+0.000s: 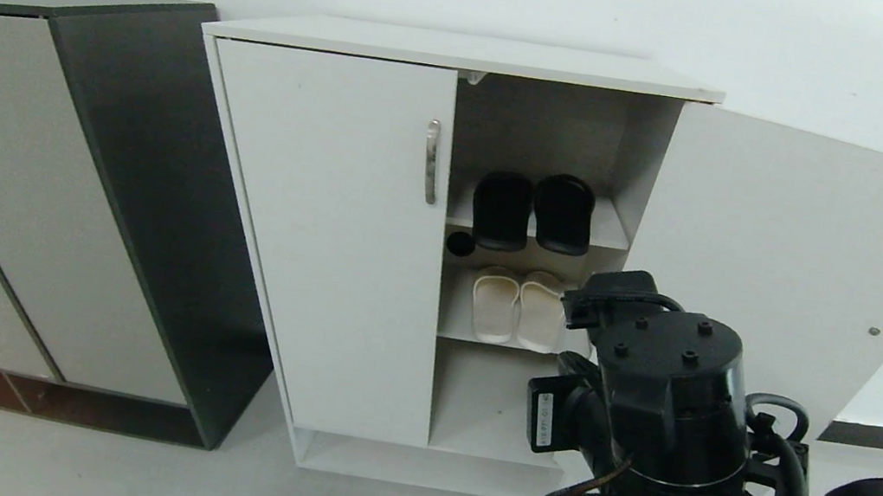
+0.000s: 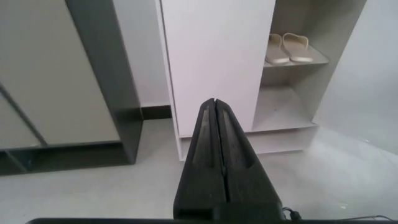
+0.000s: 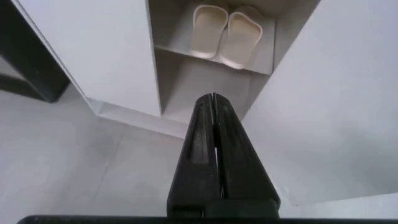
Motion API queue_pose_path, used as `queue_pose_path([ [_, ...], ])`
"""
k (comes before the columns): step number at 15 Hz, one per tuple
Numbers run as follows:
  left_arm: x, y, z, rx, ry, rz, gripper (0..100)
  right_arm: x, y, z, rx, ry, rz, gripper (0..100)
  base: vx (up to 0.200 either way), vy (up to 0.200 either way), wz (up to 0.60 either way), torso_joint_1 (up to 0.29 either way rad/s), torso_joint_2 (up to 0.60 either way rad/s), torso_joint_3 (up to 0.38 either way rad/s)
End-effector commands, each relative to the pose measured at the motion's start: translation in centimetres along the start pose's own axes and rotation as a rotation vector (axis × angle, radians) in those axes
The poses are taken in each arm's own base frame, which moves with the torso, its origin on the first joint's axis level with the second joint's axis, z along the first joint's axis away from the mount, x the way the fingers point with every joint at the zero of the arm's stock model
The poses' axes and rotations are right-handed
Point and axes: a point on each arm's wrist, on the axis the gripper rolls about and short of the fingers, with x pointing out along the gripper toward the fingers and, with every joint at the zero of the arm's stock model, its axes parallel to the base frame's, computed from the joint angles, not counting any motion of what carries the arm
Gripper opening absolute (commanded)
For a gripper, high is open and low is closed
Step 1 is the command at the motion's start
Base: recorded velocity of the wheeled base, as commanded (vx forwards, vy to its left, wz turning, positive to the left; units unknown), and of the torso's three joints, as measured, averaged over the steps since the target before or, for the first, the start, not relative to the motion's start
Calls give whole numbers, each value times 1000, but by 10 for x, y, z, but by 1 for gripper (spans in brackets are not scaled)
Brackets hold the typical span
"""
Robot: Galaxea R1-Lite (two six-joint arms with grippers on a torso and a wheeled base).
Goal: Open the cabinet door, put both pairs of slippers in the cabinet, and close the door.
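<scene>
Both pairs are in the cabinet point(image 1: 462, 50). The black slippers point(image 1: 533, 211) sit on its top shelf, and the white slippers point(image 1: 518, 307) sit on the shelf below. What is left is to shut the door point(image 1: 783, 247), which hangs wide open on the cabinet's right side.

The right gripper point(image 3: 213, 109) is low in front of the cabinet, beside the door's inner face. Its fingers are pressed together and hold nothing. The left gripper point(image 2: 214, 112), out in front of the cabinet, is pressed together too.

To shut the door well, push on its outer face near the free edge, slow and even. That side is hard to see, so there may be little room there.
</scene>
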Motion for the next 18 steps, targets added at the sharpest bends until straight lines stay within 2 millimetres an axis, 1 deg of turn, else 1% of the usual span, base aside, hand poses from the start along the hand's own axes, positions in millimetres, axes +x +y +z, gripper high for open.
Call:
queue_pose_path([
  [1, 0, 0, 0, 0, 0, 0, 0, 1, 1, -2, -6, 5, -1, 0, 0, 0, 0, 0, 0, 0],
  [14, 0, 0, 0, 0, 0, 0, 0, 1, 1, -6, -3, 6, 20, 0, 0, 0, 0, 0, 0, 0],
  [16, 0, 0, 0, 0, 0, 0, 0, 1, 1, -6, -4, 7, 20, 0, 0, 0, 0, 12, -168, -190],
  [18, 0, 0, 0, 1, 0, 0, 0, 1, 1, -6, -5, 9, 23, 0, 0, 0, 0, 41, -273, -330],
])
